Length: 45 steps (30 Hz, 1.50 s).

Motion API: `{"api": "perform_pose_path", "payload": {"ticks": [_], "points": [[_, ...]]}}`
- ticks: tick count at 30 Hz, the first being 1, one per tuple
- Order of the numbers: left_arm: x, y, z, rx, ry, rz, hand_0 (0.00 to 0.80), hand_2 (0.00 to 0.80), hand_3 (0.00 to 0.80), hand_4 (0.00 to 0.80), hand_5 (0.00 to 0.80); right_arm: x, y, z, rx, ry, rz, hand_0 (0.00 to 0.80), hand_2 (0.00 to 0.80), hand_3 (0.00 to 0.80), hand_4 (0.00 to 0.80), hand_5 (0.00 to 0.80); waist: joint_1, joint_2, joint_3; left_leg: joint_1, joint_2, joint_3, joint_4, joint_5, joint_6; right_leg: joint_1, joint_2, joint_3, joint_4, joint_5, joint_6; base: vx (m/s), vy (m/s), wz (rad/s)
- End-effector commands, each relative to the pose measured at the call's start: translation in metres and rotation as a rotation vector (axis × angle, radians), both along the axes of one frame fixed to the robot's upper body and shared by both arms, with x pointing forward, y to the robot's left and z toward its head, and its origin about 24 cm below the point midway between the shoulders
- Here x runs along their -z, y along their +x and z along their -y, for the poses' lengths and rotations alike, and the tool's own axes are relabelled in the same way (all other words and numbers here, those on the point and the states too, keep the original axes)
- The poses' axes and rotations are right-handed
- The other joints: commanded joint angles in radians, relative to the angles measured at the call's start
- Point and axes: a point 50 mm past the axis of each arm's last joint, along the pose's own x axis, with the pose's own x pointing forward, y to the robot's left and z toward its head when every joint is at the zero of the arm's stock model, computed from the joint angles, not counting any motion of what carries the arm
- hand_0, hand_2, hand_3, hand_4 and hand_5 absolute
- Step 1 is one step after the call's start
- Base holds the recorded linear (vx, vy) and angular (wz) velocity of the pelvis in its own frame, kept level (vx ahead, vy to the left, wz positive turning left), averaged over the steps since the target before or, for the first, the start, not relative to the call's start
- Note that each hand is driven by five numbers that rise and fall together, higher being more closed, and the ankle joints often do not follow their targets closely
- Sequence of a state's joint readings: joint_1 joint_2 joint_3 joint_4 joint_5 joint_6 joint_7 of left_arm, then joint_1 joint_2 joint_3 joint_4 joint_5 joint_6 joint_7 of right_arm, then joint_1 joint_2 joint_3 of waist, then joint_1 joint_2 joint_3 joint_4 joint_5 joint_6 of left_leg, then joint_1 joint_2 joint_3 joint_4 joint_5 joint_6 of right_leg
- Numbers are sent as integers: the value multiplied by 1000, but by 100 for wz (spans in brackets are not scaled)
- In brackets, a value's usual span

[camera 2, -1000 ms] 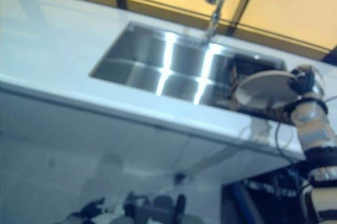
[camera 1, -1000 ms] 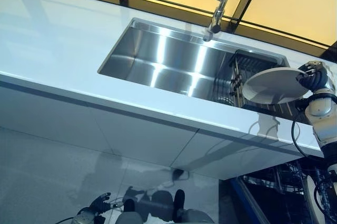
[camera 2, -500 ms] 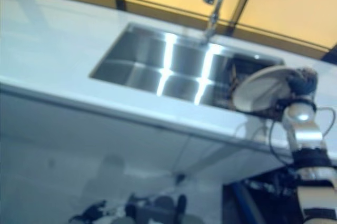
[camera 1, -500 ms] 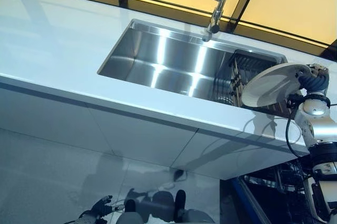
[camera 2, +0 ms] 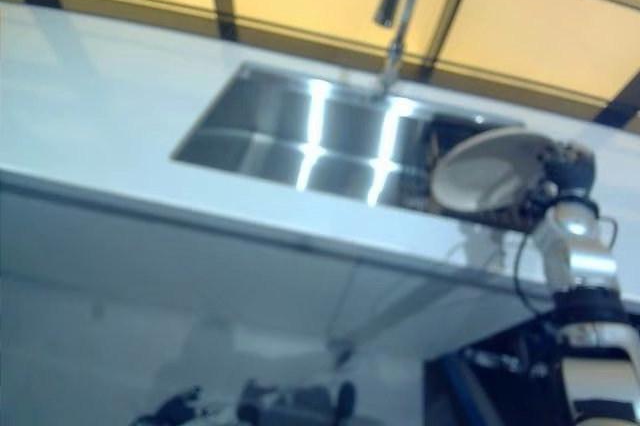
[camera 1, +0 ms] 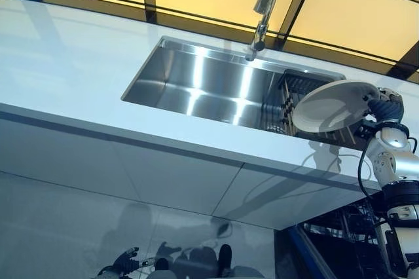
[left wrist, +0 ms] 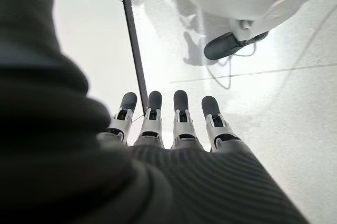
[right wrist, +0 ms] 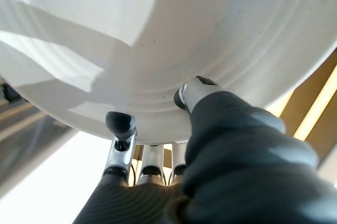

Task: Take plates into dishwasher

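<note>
A white plate hangs tilted over the right end of the steel sink, above the dark wire rack that stands in it. My right hand grips the plate's right rim. Its own wrist view shows the thumb on the plate's face and the fingers curled behind the edge. My left hand hangs low near the floor at the bottom of the eye views, its fingers straight and holding nothing.
The white counter runs across the view with cabinet fronts below it. A tall faucet rises behind the sink. An open dishwasher rack with a blue edge shows at the lower right.
My right hand has tipped the plate from nearly flat to more upright and carried it slightly left. The camera has shifted a little. The left hand stays low.
</note>
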<state>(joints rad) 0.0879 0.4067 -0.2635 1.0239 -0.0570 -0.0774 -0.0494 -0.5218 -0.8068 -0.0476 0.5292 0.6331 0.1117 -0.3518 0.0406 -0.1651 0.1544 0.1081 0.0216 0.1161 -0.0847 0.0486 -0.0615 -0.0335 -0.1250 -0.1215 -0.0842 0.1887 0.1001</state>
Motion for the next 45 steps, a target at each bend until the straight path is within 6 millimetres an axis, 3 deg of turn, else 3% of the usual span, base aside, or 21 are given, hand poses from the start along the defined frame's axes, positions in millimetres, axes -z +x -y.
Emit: {"api": "perform_pose_path", "payload": {"ticks": [1, 13, 19, 24, 31, 37, 41, 45], "points": [[1, 12, 11, 17, -17, 35, 0, 0, 0, 0, 0, -89, -18, 35, 87, -53, 281, 800, 800, 800, 800, 800, 8, 52, 2, -38, -51, -27, -3, -98, 96, 14, -4, -7, 78, -39, 86, -30, 79, -8], [-2, 11, -1, 1, 13, 11, 0, 0, 0, 0, 0, -110, -48, 87, 167, 23, 178, 800, 800, 800, 800, 800, -4, 24, -18, -18, -57, -25, -3, -107, 91, -3, -17, 8, 110, 10, 95, -13, 48, -5], [-4, 6, -12, -20, 46, -11, 0, 0, 0, 0, 0, -98, -63, 107, 106, -11, -171, 800, 800, 800, 800, 800, -13, 8, -25, -18, -54, -15, -3, -101, 85, -17, -20, 11, 109, 24, 98, -25, 10, -20], [-5, 5, -19, -41, 66, -16, 0, 0, 0, 0, 0, -101, -73, 117, 82, -70, -404, 800, 800, 800, 800, 800, -17, 7, -28, -18, -46, 0, -3, -95, 80, -35, -24, 10, 110, 28, 101, -29, -25, -16], [-9, 10, -25, -69, 76, 11, 0, 0, 0, 0, 0, -118, -75, 120, 62, -238, -614, 800, 800, 800, 800, 800, 3, 4, -35, -23, -39, 16, -3, -94, 75, -18, -50, -25, 106, 31, 105, -4, -91, -22], [-8, 4, -25, -58, 79, 3, 0, 0, 0, 0, 0, -140, -77, 120, 113, -356, -730, 800, 800, 800, 800, 800, 26, 9, -47, -32, -22, 7, -3, -82, 65, 40, -17, -38, 56, -51, 91, 60, -144, -1], [-6, 0, -21, -42, 63, 5, 0, 0, 0, 0, 0, -136, -76, 119, 109, -285, -758, 800, 800, 800, 800, 800, 40, 13, -54, -42, -15, 1, -3, -76, 56, 73, -3, -46, 22, -73, 77, 81, -157, 15], [-4, -4, -14, -12, 42, 0, 0, 0, 0, 0, 0, -112, -69, 114, 45, -61, -654, 800, 800, 800, 800, 800, 50, 23, -51, -52, -8, 4, -3, -69, 41, 87, 4, -62, 1, -82, 65, 60, -125, 15]]}}
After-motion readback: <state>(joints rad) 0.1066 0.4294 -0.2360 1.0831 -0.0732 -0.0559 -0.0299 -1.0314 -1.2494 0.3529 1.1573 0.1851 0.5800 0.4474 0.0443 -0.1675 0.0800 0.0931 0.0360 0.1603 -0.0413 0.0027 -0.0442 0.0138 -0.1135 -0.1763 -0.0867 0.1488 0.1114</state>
